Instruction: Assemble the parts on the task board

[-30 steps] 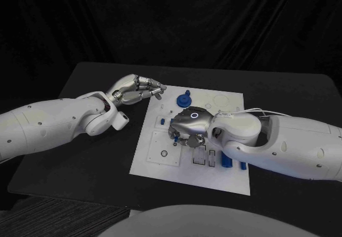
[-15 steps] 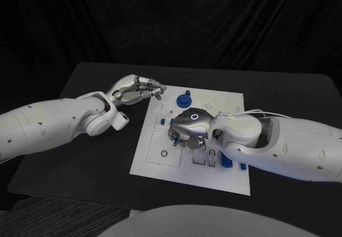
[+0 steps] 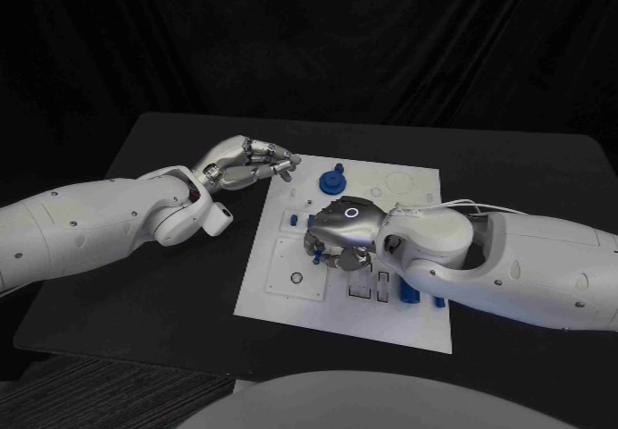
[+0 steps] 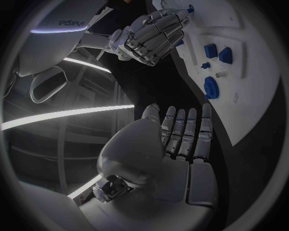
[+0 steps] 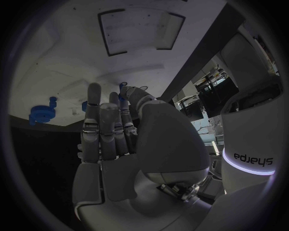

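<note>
The white task board [image 3: 290, 299] lies in the middle of the black table. My right hand [image 3: 341, 236] hovers over the board's centre, fingers pointing down, and pinches a small blue part [image 5: 123, 86] at its fingertips; the left wrist view shows that blue part [image 4: 190, 8] at the tips of the right hand [image 4: 151, 36]. A blue gear with a knob [image 3: 334, 181] stands near the board's far edge, seen again as the gear [image 5: 41, 114]. My left hand [image 3: 245, 163] hangs beside the board's far left corner, holding nothing, its fingers [image 4: 183, 130] half curled.
Blue pieces [image 3: 410, 293] lie by the board's right side under my right forearm, and small blue ones [image 3: 295, 219] sit left of the right hand. Rectangular recesses [image 3: 362, 288] and a round hole [image 3: 296, 278] mark the board. Bare black table [image 3: 154, 295] spreads to the left.
My right hand has edged slightly toward the near side over the board. The left hand has not moved.
</note>
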`<control>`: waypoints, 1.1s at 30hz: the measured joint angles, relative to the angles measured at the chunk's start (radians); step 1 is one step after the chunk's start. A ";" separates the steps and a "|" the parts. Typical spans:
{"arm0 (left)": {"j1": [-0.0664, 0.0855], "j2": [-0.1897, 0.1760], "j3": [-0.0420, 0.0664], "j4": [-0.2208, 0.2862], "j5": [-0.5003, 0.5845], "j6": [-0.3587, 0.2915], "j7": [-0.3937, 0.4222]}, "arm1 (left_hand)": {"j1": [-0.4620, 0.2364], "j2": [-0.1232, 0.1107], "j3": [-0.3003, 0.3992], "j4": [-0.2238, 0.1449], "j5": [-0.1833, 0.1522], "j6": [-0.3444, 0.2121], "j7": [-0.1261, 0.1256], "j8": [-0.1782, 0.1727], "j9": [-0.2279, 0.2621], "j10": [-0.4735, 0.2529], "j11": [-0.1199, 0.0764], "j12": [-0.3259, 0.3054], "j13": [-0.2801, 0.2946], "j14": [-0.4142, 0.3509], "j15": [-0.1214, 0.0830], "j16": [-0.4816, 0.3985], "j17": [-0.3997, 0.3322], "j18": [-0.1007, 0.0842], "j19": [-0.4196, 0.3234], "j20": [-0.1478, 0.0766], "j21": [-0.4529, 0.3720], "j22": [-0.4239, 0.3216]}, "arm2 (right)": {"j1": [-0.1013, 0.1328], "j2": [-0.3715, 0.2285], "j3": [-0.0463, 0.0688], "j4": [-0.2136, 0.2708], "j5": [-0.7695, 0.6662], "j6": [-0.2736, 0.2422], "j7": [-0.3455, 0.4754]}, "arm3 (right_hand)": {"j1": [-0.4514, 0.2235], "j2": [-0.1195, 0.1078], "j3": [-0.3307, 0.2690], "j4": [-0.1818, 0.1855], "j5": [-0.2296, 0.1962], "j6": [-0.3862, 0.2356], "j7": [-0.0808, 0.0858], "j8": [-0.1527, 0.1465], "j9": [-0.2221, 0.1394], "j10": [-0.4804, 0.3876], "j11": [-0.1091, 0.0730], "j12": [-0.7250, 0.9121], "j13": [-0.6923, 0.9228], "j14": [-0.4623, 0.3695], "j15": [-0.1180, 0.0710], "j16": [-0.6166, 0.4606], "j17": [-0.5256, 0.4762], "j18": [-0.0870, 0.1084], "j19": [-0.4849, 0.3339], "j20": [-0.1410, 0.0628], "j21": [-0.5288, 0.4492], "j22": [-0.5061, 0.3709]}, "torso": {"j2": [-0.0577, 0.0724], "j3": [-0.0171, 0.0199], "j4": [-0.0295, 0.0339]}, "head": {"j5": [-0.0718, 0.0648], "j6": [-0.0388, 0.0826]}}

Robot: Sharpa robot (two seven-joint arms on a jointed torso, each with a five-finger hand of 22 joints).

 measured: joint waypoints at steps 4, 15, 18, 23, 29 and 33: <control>-0.001 0.000 0.000 -0.001 0.000 0.002 -0.002 | 0.000 0.000 0.000 0.000 0.000 0.000 0.000 0.000 0.000 0.000 0.000 0.000 0.000 0.000 0.000 0.000 0.000 0.000 0.000 0.000 0.000 -0.001 | -0.001 -0.001 0.000 0.000 0.000 0.000 0.000 | 0.000 0.000 0.000 0.000 0.000 0.000 0.000 0.000 0.000 0.000 0.000 0.000 0.000 0.000 0.000 0.000 -0.001 0.000 0.000 0.000 0.000 0.000 | 0.000 0.0000 -0.0006 | 0.001 0.000; -0.001 0.002 0.000 -0.003 0.000 0.005 -0.006 | 0.000 0.000 0.000 0.000 0.000 0.000 0.000 0.000 0.000 0.000 0.000 0.000 0.000 0.000 0.000 0.000 0.000 0.000 0.000 0.000 0.000 -0.001 | -0.002 0.001 0.001 0.000 0.000 0.002 0.000 | 0.000 0.000 0.000 0.000 0.000 0.000 0.000 -0.001 -0.001 0.000 0.000 0.000 0.000 -0.004 0.004 -0.006 -0.005 0.000 -0.004 0.003 0.000 0.000 | 0.000 -0.0003 -0.0005 | -0.001 0.000; -0.001 0.002 0.000 -0.003 0.000 0.006 -0.007 | 0.000 0.000 0.000 0.000 0.000 0.000 0.000 0.000 0.000 0.000 0.000 0.000 0.000 0.000 0.000 0.000 0.000 0.000 0.000 0.000 0.000 -0.001 | -0.003 0.001 0.001 0.000 0.000 0.002 0.000 | 0.000 0.000 0.000 0.000 0.000 0.000 0.000 -0.002 -0.001 0.000 0.000 0.000 0.000 -0.004 0.004 -0.007 -0.006 0.000 -0.004 0.004 0.000 0.000 | 0.000 -0.0003 -0.0005 | 0.000 0.000; -0.001 0.003 0.000 -0.004 0.000 0.008 -0.007 | 0.000 0.000 0.000 0.000 0.000 0.000 0.000 0.000 -0.001 0.000 0.000 0.000 -0.001 0.000 0.000 0.000 -0.001 0.000 0.000 0.000 0.000 -0.001 | -0.005 0.001 0.002 0.000 0.000 0.002 0.000 | 0.000 0.000 0.000 0.000 0.000 0.000 0.000 -0.003 -0.001 0.000 0.000 0.000 0.000 -0.004 0.004 -0.007 -0.007 0.000 -0.004 0.004 0.000 0.000 | 0.000 -0.0003 -0.0005 | 0.000 0.000; -0.002 0.004 0.000 -0.006 0.000 0.010 -0.009 | 0.000 0.000 0.000 0.000 0.000 0.000 0.000 0.000 -0.001 0.000 0.000 0.000 -0.001 0.000 0.000 0.000 -0.001 0.000 0.000 0.000 0.000 -0.001 | -0.007 0.003 0.002 0.001 0.000 0.002 0.000 | 0.000 0.000 0.000 0.000 0.000 0.000 0.000 -0.003 -0.002 0.004 0.004 0.000 0.000 -0.007 0.000 -0.007 -0.008 0.000 -0.004 0.004 0.000 0.000 | 0.000 -0.0003 -0.0005 | 0.000 0.000; -0.002 0.004 0.000 -0.007 0.000 0.011 -0.009 | 0.004 0.004 0.000 0.000 0.000 0.000 0.000 0.000 -0.001 0.000 0.000 0.000 -0.001 0.000 0.000 0.000 -0.001 0.000 0.000 0.000 0.000 -0.001 | -0.007 0.003 0.002 0.001 0.000 0.002 0.000 | 0.000 0.000 0.000 0.000 0.000 0.000 0.000 -0.005 -0.001 0.004 0.004 0.000 0.000 -0.007 0.000 -0.007 -0.008 0.000 -0.004 0.004 0.000 0.000 | 0.000 -0.0003 -0.0004 | -0.001 0.000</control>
